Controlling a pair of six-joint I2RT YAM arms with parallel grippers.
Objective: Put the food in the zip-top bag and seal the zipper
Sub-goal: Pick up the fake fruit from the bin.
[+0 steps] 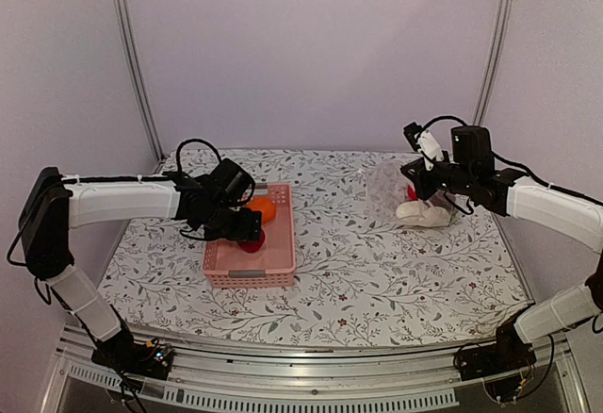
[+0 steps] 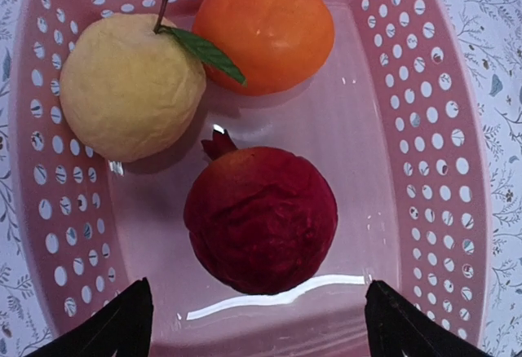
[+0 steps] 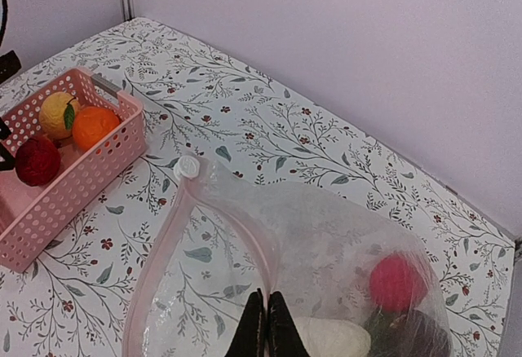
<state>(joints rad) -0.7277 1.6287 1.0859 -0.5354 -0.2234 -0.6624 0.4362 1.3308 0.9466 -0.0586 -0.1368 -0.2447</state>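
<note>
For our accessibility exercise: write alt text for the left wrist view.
Looking down into a pink basket holding three toy fruits: a dark maroon pomegranate nearest, a yellow fruit with a leaf, and an orange one. The left gripper hovers open above.

Table (image 1: pixel 358 272): floral-print cloth, leaf and berry pattern
On it, left: pink basket (image 1: pixel 251 276) — perforated
On it, right: zip-top bag (image 1: pixel 391 191) — clear, crinkly
</note>
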